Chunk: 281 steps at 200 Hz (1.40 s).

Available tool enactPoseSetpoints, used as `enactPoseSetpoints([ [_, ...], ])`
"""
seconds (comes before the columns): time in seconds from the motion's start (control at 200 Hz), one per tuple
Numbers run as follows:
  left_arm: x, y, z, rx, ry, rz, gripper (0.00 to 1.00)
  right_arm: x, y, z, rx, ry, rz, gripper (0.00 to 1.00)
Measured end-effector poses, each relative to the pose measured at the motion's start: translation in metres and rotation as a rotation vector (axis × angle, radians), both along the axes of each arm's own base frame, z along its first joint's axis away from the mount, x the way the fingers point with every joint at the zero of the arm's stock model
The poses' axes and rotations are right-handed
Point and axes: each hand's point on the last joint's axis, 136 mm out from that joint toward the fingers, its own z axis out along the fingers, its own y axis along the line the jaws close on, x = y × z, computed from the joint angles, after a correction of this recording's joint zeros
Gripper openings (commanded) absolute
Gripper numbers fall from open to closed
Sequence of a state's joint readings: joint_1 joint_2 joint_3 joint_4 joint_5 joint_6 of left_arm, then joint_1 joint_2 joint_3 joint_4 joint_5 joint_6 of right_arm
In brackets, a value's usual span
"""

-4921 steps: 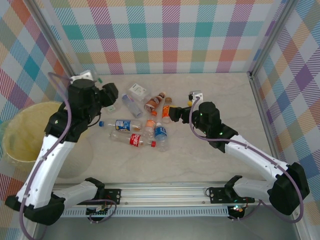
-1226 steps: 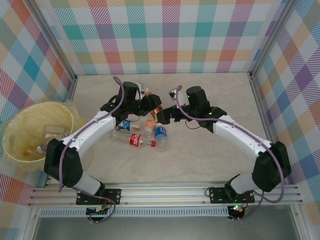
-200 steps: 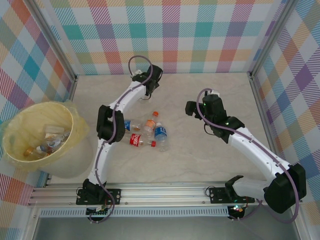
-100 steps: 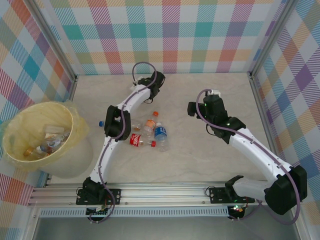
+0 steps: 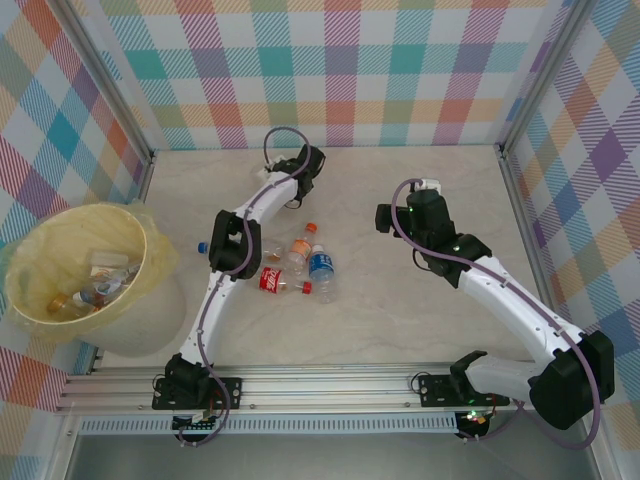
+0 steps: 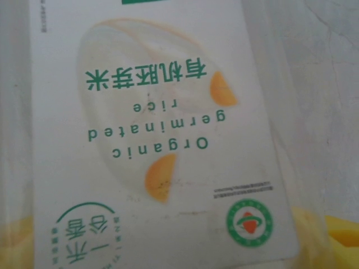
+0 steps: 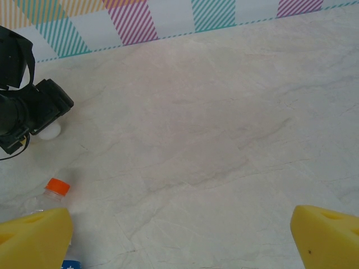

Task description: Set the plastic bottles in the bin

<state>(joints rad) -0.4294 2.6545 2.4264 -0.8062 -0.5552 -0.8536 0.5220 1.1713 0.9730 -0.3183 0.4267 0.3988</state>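
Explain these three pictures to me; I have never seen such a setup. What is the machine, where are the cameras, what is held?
These are two white robot arms bolted at the table's near edge, each ending in a two-fingered tool. The overhead picture looks down from behind them: the left tool reaches toward the far wall, the right tool hovers further right. The other two pictures come from cameras on the wrists. The left one shows a white-labelled container reading "Organic germinated rice"; whether it is gripped I cannot tell. The right one shows its yellow fingers spread wide, holding nothing. On the table lie a Coca-Cola bottle, a blue-labelled bottle and an orange-capped bottle. At the left stands the pale yellow bin, bottles already inside.
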Motion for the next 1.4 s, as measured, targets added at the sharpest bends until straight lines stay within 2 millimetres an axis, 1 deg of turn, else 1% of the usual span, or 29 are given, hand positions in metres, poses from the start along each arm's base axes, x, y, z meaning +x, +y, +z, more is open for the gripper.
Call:
enactPoseSetpoints([
  [0.13, -0.002, -0.002, 0.003, 0.043, 0.017, -0.053, 0.77, 0.0, 0.0, 0.0, 0.004, 0.003, 0.0, 1.0],
  [0.2, -0.011, -0.002, 0.009, 0.077, 0.031, -0.096, 0.76, -0.002, 0.003, 0.0, 0.015, 0.005, 0.017, 1.0],
  [0.27, -0.025, -0.005, 0.025, 0.096, 0.031, -0.147, 0.75, -0.006, 0.01, 0.004, 0.044, -0.004, 0.063, 1.0],
  [0.34, -0.041, -0.013, 0.049, 0.083, 0.004, -0.2, 0.74, -0.013, 0.017, 0.008, 0.076, -0.024, 0.114, 1.0],
  [0.375, -0.048, -0.017, 0.064, 0.065, -0.018, -0.227, 0.73, -0.016, 0.02, 0.009, 0.092, -0.03, 0.139, 1.0],
  [0.49, -0.071, -0.03, 0.123, -0.025, -0.12, -0.303, 0.72, -0.023, 0.032, 0.012, 0.137, -0.039, 0.212, 1.0],
  [0.565, -0.086, -0.035, 0.157, -0.083, -0.181, -0.347, 0.72, -0.025, 0.042, 0.016, 0.168, -0.043, 0.262, 1.0],
  [0.63, -0.1, -0.034, 0.179, -0.125, -0.22, -0.377, 0.71, -0.027, 0.05, 0.02, 0.194, -0.052, 0.304, 1.0],
  [0.715, -0.119, -0.03, 0.197, -0.157, -0.245, -0.412, 0.71, -0.028, 0.06, 0.025, 0.233, -0.077, 0.359, 1.0],
  [0.805, -0.143, -0.022, 0.21, -0.18, -0.26, -0.434, 0.71, -0.031, 0.068, 0.023, 0.26, -0.081, 0.4, 1.0],
  [0.935, -0.172, -0.008, 0.231, -0.195, -0.286, -0.451, 0.7, -0.03, 0.079, 0.02, 0.294, -0.067, 0.441, 1.0],
  [1.04, -0.189, 0.002, 0.255, -0.198, -0.319, -0.469, 0.69, -0.03, 0.089, 0.018, 0.331, -0.054, 0.479, 1.0],
  [1.12, -0.201, 0.013, 0.27, -0.19, -0.335, -0.477, 0.68, -0.03, 0.096, 0.021, 0.36, -0.057, 0.509, 1.0],
  [1.185, -0.209, 0.025, 0.281, -0.17, -0.337, -0.473, 0.68, -0.031, 0.101, 0.025, 0.381, -0.065, 0.53, 1.0],
  [1.265, -0.217, 0.045, 0.299, -0.118, -0.349, -0.441, 0.68, -0.03, 0.105, 0.026, 0.398, -0.065, 0.546, 1.0],
  [1.355, -0.228, 0.071, 0.319, -0.04, -0.382, -0.389, 0.68, -0.028, 0.109, 0.024, 0.407, -0.057, 0.554, 1.0],
  [1.405, -0.236, 0.09, 0.328, 0.002, -0.394, -0.351, 0.68, -0.026, 0.11, 0.022, 0.41, -0.049, 0.556, 1.0],
])
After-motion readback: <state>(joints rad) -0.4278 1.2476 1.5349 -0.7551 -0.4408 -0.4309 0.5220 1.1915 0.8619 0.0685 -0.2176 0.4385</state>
